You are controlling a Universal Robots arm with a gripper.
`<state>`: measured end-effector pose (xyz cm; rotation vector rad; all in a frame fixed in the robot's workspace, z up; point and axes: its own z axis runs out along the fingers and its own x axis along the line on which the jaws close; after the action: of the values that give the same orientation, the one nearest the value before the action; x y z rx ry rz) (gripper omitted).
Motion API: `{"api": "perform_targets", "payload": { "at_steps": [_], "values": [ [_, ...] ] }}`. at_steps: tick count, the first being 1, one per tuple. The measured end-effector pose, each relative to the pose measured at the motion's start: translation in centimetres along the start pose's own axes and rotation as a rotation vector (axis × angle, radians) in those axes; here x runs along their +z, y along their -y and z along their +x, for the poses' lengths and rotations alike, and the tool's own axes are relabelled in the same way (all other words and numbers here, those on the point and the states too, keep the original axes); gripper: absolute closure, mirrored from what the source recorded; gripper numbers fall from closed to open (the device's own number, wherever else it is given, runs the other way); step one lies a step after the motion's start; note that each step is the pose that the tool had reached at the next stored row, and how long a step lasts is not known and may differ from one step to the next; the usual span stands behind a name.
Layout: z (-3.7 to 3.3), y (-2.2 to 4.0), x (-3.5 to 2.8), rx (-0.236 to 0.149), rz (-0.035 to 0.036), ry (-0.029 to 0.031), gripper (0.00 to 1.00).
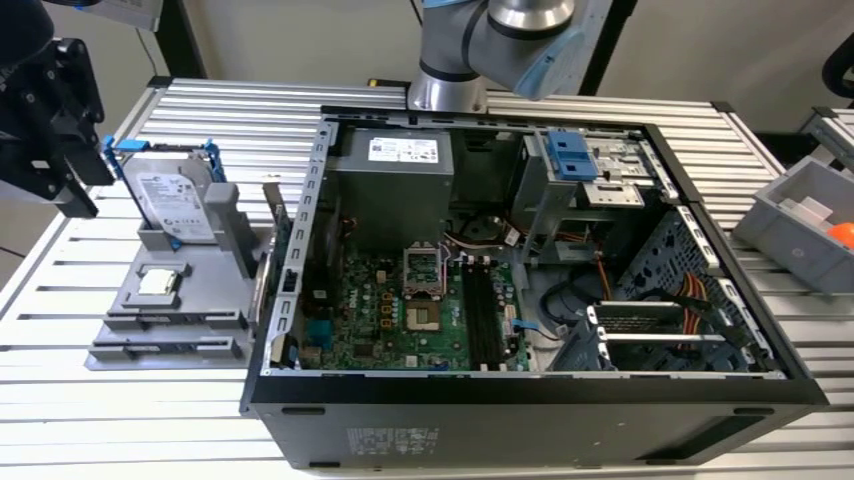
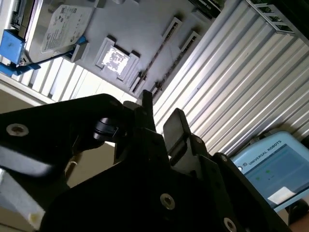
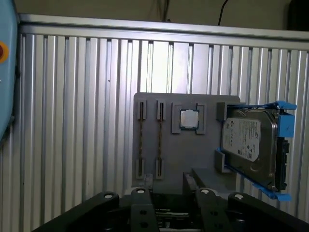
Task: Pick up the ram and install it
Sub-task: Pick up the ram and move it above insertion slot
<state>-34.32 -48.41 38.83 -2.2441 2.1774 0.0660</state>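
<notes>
Black two-finger gripper (image 2: 160,113) hangs w/ its fingers apart and nothing between them, high over the slatted metal table (image 1: 147,420) at the exterior view's left, just beside the far end of the flat grey plastic tray (image 3: 193,154). The ram (image 3: 140,140) is a long thin stick seen edge-on, colour not readable. It stands on edge between a pair of end clips on that tray, w/ a second strip like it just beside and parallel. From the gripper it lies toward the tray's other end: the silver HDD (image 3: 248,145) in its blue-handled bracket is nearest the gripper, the small square silver chip (image 3: 189,119) sits in a pocket mid-tray, and the ram clips come beyond that — the end nearest the exterior camera. In the exterior view the ram's long axis runs approx. left-right, across the tray, while the black memory slots (image 1: 481,310) on the green mobo (image 1: 387,310) run front-to-back, so by my reading the two are roughly square to each other. Containers: the tray holds HDD, chip and both strips. The open black PC case (image 1: 534,420) holds the mobo, a grey PSU box and cables, and its memory slots look empty. The grey bin (image 1: 787,215) at the exterior view's right holds an orange piece and sth white — can't tell what.
</notes>
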Motion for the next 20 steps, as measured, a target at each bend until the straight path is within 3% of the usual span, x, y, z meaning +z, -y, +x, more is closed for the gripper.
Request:
{"api": "perform_targets", "payload": {
  "at_steps": [9,20],
  "values": [
    [0.00,0.00,0.05,0.000,-0.0004,0.0001,0.00],
    [0.03,0.01,0.84,0.030,0.0007,0.0006,0.00]
  ]
}}
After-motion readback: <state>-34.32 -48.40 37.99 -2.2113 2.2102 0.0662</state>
